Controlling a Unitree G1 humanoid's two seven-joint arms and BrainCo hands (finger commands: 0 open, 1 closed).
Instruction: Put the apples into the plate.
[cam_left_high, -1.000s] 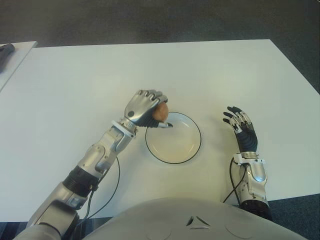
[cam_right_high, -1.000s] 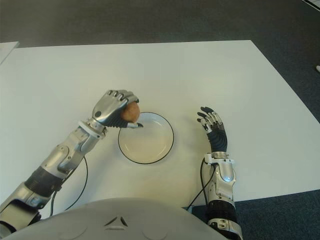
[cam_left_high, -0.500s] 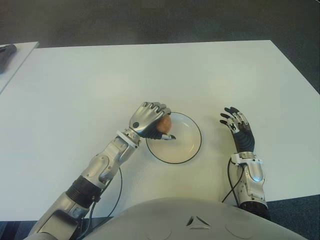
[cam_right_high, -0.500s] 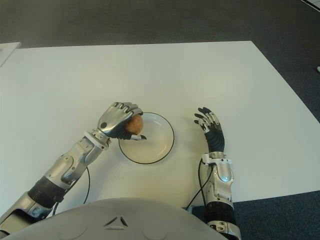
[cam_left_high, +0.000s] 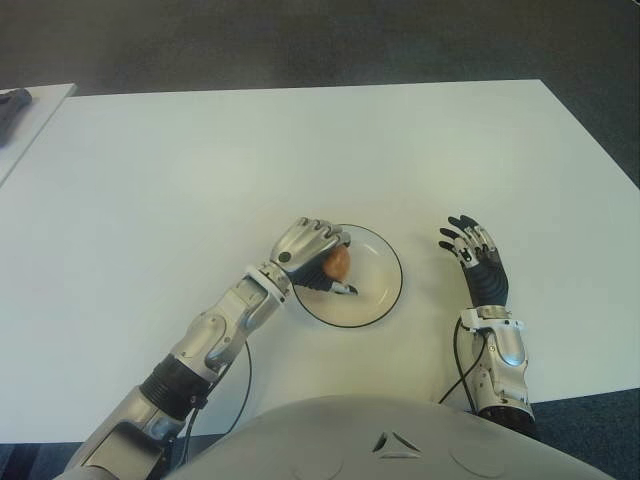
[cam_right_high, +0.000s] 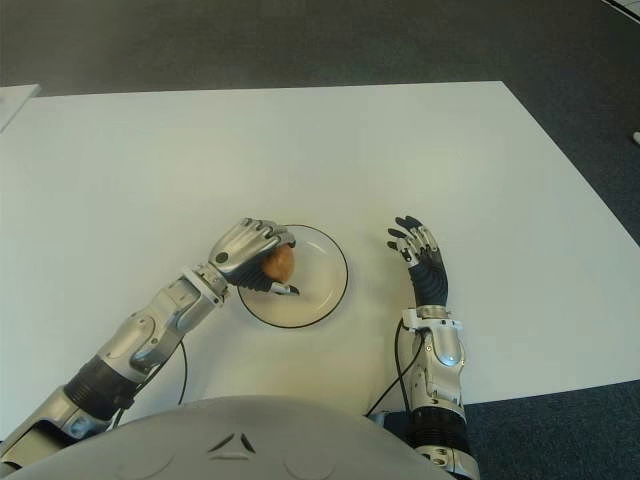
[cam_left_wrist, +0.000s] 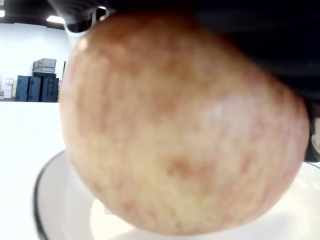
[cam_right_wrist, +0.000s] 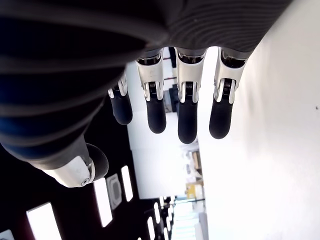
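Observation:
A reddish-yellow apple (cam_left_high: 338, 262) is held in my left hand (cam_left_high: 312, 254), whose fingers curl over it above the left part of the white plate (cam_left_high: 380, 290) with a dark rim. In the left wrist view the apple (cam_left_wrist: 175, 130) fills the picture, with the plate (cam_left_wrist: 60, 200) just below it. My right hand (cam_left_high: 472, 248) shows to the right of the plate with its fingers (cam_right_wrist: 187, 115) spread and nothing in them.
The white table (cam_left_high: 300, 150) stretches wide around the plate, with dark floor beyond its far edge. A second white surface (cam_left_high: 25, 115) with a dark object on it stands at the far left. A black cable (cam_left_high: 240, 370) loops beside my left forearm.
My left hand has carried the apple to the right and down, from the plate's left rim to over the plate's inside. The right hand has barely shifted.

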